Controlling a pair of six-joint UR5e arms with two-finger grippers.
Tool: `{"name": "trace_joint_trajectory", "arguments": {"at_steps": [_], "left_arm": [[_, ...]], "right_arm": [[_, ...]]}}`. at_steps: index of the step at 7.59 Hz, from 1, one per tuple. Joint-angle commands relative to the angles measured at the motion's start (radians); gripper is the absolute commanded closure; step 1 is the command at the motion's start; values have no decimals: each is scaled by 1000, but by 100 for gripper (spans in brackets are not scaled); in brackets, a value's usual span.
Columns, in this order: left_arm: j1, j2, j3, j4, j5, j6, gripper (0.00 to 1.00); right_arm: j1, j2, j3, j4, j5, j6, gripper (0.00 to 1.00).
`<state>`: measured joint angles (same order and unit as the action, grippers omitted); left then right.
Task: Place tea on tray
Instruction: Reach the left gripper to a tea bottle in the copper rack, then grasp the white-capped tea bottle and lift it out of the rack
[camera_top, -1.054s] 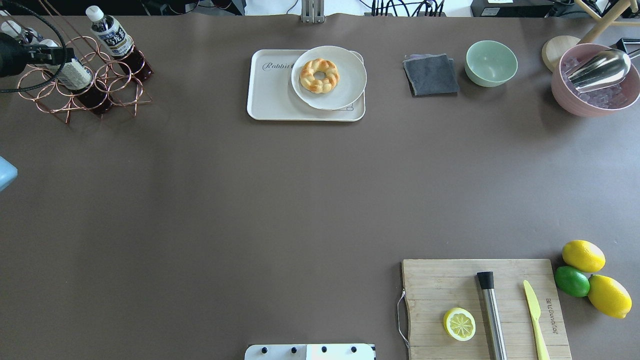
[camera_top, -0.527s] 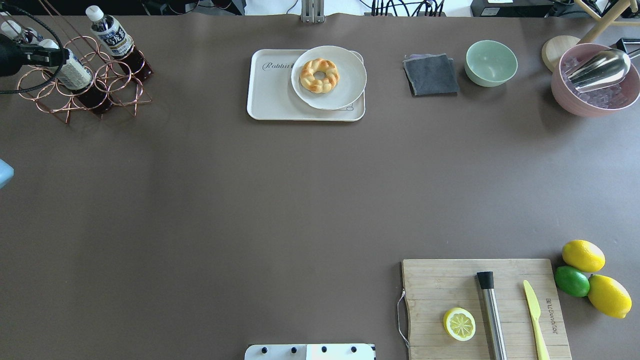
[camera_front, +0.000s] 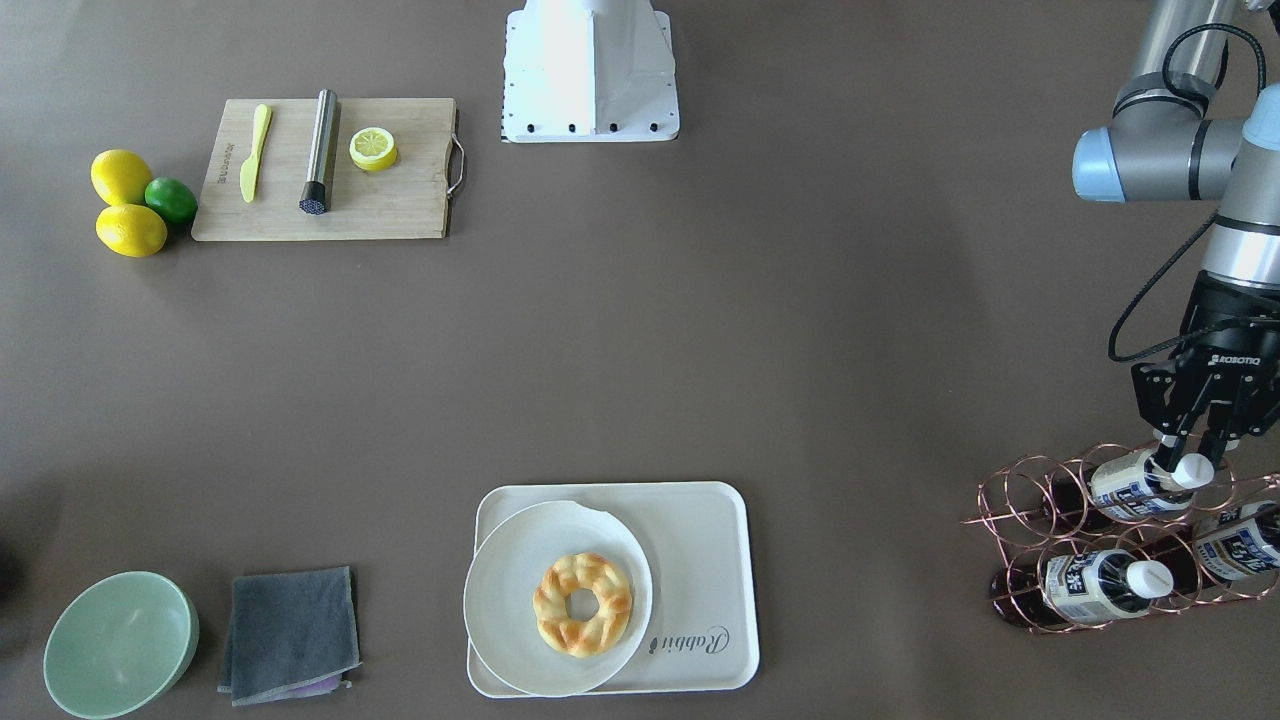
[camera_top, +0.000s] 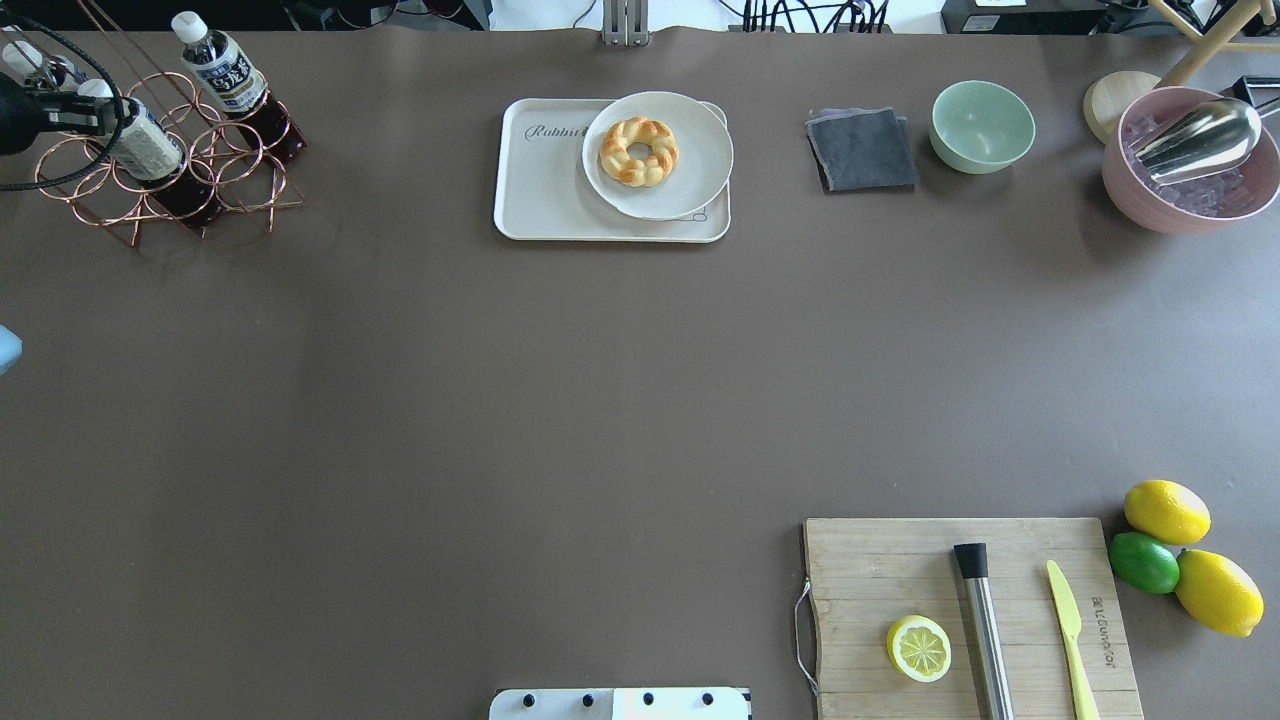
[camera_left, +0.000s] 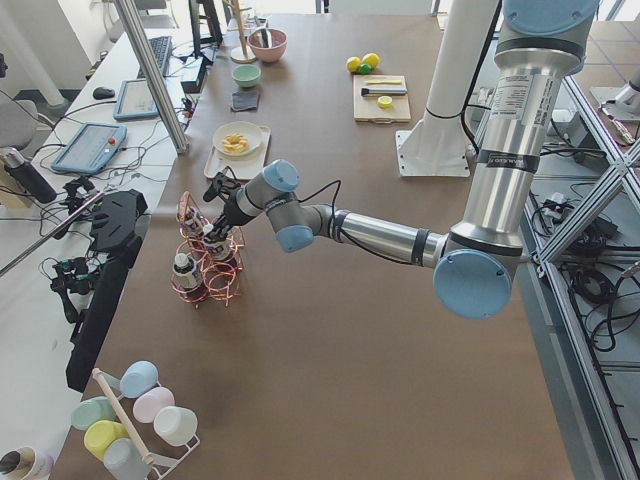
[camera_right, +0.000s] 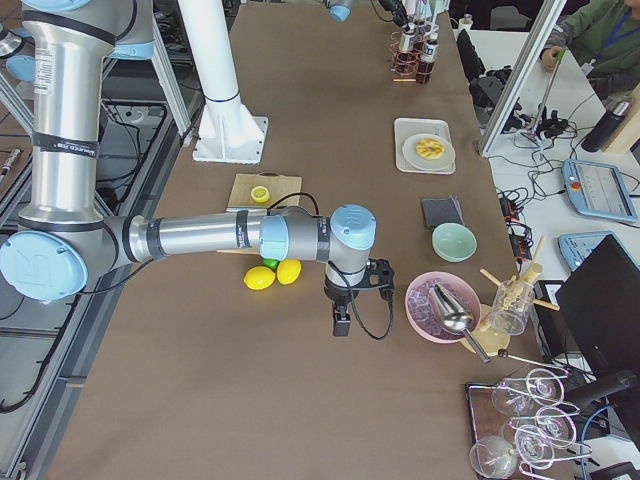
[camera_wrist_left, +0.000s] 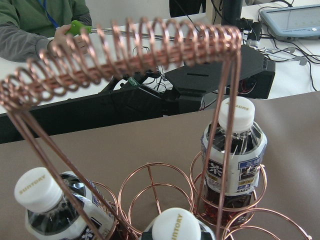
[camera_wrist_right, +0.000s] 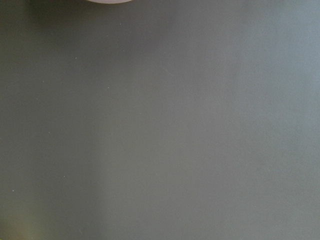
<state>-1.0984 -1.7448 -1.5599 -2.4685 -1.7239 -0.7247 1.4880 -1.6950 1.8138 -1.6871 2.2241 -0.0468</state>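
Three bottles (camera_front: 1085, 585) sit in the copper rack (camera_wrist_left: 125, 52). The tea (camera_front: 1130, 482) nearest the left gripper (camera_front: 1190, 450) shows its cap (camera_front: 1193, 470) again, the jaws straddling it. Pinching or not, I cannot tell; the pull-out looks unstarted. The right gripper (camera_right: 340, 327) is open and empty. A doughnut plate (camera_front: 500, 570) crowds the tray (camera_front: 700, 530), well apart.

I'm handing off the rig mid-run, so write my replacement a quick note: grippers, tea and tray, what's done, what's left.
Left gripper straddles the cap of the tea in the copper rack; clamped or not, unclear.
Right gripper hangs beside the pink bowl; open and empty.
Tray holds a plate with a pastry; one side is bare.
Done: reach; grip unclear.
Left: lift out, set on tray.
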Motion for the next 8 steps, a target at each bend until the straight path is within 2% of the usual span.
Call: {"name": "trace_joint_trajectory", "arguments": {"at_steps": [1, 2, 5, 8], "left_arm": [[-15, 4, -29, 6, -5, 2, 100], [-30, 7, -44, 8, -35, 2, 100], [-205, 7, -71, 28, -259, 4, 100], [-320, 10, -239, 158, -449, 4, 100]], "right_arm": [[0, 0, -1, 0, 0, 1, 0], [0, 0, -1, 0, 0, 1, 0], [0, -2, 1, 0, 0, 1, 0], [0, -2, -1, 0, 0, 1, 0]]}}
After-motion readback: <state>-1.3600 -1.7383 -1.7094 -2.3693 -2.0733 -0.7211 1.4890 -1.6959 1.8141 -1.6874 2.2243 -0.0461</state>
